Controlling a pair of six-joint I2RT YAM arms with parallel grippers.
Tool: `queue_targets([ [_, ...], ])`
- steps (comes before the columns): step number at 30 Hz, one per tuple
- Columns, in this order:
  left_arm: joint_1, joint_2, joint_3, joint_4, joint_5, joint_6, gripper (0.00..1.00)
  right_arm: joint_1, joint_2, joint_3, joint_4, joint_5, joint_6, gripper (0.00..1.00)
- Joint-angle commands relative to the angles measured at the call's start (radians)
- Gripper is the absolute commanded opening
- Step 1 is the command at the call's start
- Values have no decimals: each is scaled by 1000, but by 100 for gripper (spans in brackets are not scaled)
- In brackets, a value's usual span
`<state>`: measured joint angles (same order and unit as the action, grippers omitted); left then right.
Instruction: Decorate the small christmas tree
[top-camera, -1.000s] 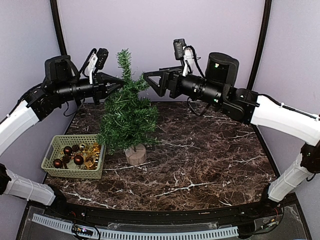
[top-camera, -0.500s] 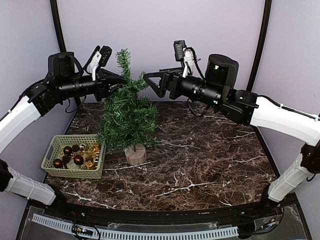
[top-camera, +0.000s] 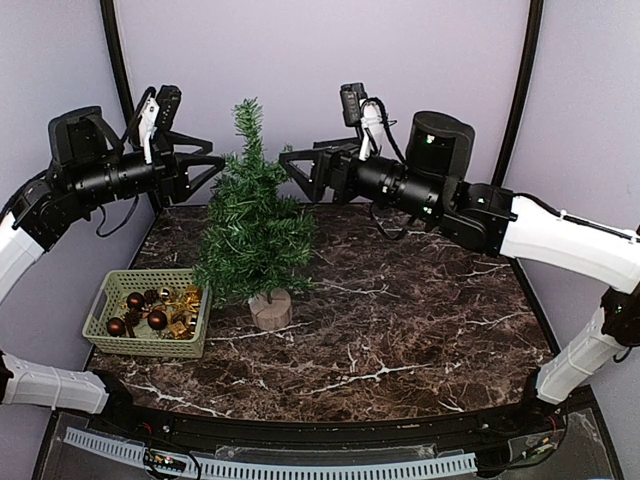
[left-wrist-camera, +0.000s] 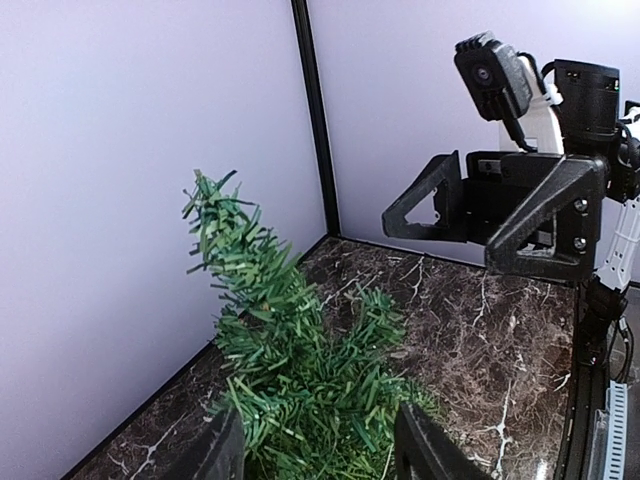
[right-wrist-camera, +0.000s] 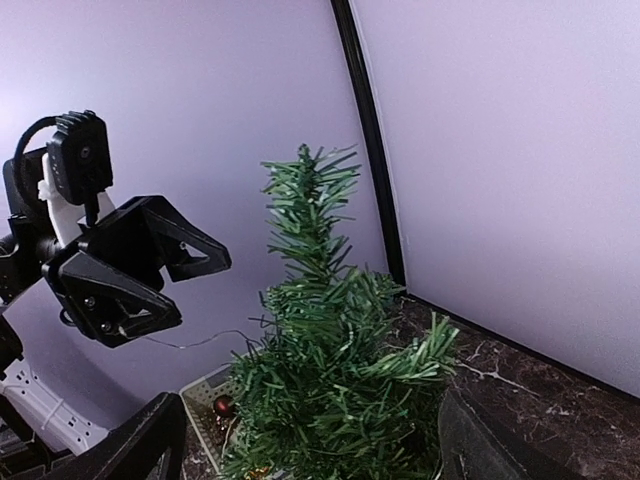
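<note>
The small christmas tree (top-camera: 255, 230) stands upright on the table (top-camera: 420, 300), just beside a basket (top-camera: 150, 312) of ornaments. The left hand (top-camera: 213, 152) and right hand (top-camera: 293, 172) flank its top, the left part open and the right spread wide, both holding nothing.

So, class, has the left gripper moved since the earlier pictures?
Yes. The left gripper has pulled back leftward, away from the small christmas tree, which has stayed put; its jaws have opened.
</note>
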<state>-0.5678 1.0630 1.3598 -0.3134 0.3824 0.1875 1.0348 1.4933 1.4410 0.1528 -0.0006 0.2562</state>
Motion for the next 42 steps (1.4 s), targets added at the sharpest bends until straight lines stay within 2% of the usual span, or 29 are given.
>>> queue_targets([
  [1,-3,-27,-33,-24,-19,-19,52,83,8,66,9,96,-77,89],
  [7,-3,-48,-64,-20,-91,-95,47,207,59,113,40,321,-168,87],
  [12,-4,-48,-100,7,-106,-177,47,269,139,187,36,459,-215,81],
  [19,-2,-50,-139,33,-99,-232,47,305,228,291,7,591,-244,60],
  [26,-3,-58,-167,39,-73,-248,47,306,243,313,22,646,-235,38],
  [29,-3,-61,-174,41,-75,-257,47,306,249,317,31,634,-244,32],
  [32,-3,-59,-183,42,-78,-273,47,306,254,322,36,637,-249,14],
  [35,-2,-55,-191,42,-76,-292,50,305,245,309,38,665,-240,2],
  [38,-3,-49,-207,50,-52,-319,60,296,213,260,42,669,-206,0],
  [42,-2,-46,-226,72,-40,-339,62,264,160,165,32,624,-116,0],
])
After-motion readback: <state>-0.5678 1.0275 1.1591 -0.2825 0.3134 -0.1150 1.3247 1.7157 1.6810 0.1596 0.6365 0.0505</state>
